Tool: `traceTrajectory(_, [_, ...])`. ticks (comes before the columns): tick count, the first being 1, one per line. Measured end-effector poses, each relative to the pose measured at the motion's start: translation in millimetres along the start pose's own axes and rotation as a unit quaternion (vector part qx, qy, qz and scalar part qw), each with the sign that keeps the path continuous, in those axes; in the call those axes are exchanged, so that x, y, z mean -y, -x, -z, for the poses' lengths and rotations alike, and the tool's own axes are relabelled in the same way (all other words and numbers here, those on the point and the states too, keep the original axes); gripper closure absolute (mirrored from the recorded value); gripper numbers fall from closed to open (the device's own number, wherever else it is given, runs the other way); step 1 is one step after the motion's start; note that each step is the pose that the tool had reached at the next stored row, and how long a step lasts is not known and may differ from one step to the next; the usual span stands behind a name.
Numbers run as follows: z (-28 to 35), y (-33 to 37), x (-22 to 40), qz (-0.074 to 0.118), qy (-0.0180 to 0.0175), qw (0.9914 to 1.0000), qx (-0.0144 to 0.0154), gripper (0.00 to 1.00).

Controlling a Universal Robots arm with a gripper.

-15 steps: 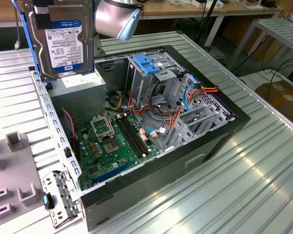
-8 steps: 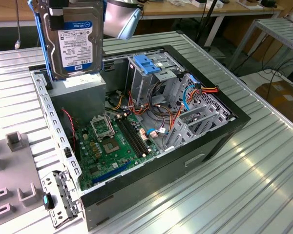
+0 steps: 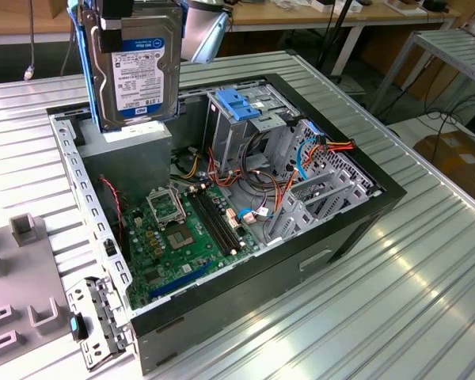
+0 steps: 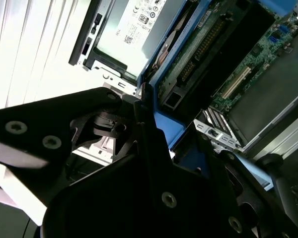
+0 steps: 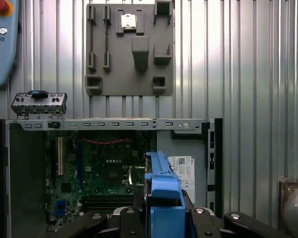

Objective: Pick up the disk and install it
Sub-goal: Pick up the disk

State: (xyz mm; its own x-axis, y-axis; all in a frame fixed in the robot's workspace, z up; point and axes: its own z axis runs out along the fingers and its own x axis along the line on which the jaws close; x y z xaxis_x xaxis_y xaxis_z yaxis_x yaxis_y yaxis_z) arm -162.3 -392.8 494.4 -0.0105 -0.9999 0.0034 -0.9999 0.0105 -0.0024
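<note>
Nearest in the exterior view is a ribbed aluminium table [image 3: 396, 301]. On it, at the exterior view's left, sits a grey fixture tray [image 3: 20, 277] with raised blocks. Just beside the tray is the near corner of the open computer case [image 3: 301, 265], side panel off. A perforated metal slot bracket [image 3: 99, 321] with a small teal latch sits at that corner. Inside the case a green motherboard [image 3: 182, 229] lies flat, with its CPU socket [image 3: 165, 207] toward the far edge and black memory slots alongside. Farther in, toward the exterior view's right, orange, red and blue cables [image 3: 317, 150] are bundled over bare metal bays. Beside them is the drive cage [image 3: 257, 131], topped by a light-blue plastic bracket [image 3: 237, 104]. The far corner at the exterior view's left holds the grey power-supply box [image 3: 131, 150]. Above that end of the case, clear of it, the disk [image 3: 134, 67] hangs upright. Its white label with a blue band faces the camera, and blue rails [image 3: 86, 79] run down its long sides. The gripper [image 3: 115, 16] has it by the top end, clamped on it. The first wrist view looks straight down: the disk runs edge-on, blue rail uppermost, between black fingers [image 5: 191, 223] pressed to either side. The motherboard and the power supply's white sticker [image 5: 185, 168] lie below it. Beyond the case in that view are the grey tray and a teach pendant [image 5: 2, 39] on the table. In the second wrist view the blue rail runs past the black gripper body, with the power-supply box beyond. Farthest back in the exterior view are wooden benches [image 3: 301, 16] and a metal-frame rack [image 3: 451, 47].
</note>
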Motion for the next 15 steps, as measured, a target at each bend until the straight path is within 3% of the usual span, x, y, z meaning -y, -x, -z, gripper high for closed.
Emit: traceTrajectory(15, [-10.1, -10.1, 16.6, -0.003, 0.0001, 1.00000, -0.0001, 0.63])
